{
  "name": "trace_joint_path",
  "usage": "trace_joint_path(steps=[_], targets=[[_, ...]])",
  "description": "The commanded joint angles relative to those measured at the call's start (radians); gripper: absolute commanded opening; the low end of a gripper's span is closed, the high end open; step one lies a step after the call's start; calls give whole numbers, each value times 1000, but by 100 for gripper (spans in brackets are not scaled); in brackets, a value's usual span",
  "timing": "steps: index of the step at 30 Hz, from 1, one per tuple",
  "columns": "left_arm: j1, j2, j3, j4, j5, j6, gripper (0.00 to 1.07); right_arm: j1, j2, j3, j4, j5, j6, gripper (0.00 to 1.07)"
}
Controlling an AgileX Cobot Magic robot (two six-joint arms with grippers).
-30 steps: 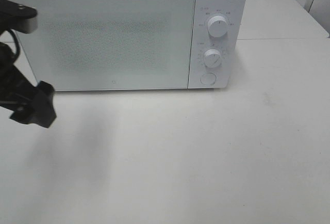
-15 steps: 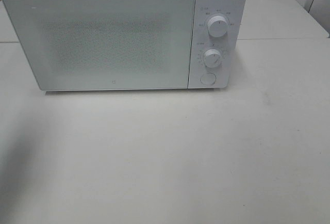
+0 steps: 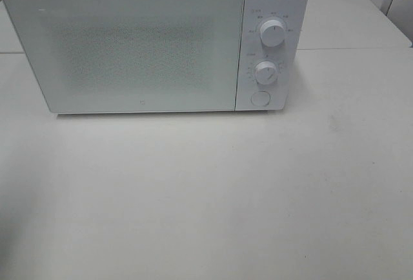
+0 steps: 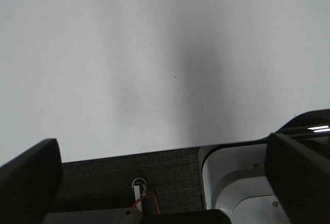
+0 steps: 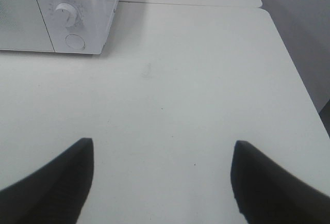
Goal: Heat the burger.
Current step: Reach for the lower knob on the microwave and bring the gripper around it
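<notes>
White table (image 3: 258,196) with shut microwave (image 3: 129,48); left hand (image 4: 162,144) and right hand (image 5: 162,149) agape.

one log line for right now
microwave: door shut | burger: not in view | left gripper: open, empty | right gripper: open, empty

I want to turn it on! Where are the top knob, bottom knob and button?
top knob (image 3: 273,33): high view, centre of face.
bottom knob (image 3: 265,72): high view, centre of face.
button (image 3: 260,98): high view, its centre.
</notes>
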Motion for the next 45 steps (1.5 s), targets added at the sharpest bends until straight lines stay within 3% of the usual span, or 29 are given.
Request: trace_joint_path(steps=[1,17,25,33,45], targets=[[2,-110,63,0,-27,34,100,-7,-25,6,3,-2,-8,73],[2,-518,76,-12,-13,26,100,-7,-25,6,3,-2,-8,73],[2,-730,76,-137,-23,22,100,-7,-25,6,3,-2,-8,73],[4,-897,76,-143,-25,22,100,-7,-25,6,3,-2,-8,73],[80,-900,78,-143,-25,22,100,-7,-25,6,3,-2,-8,73]])
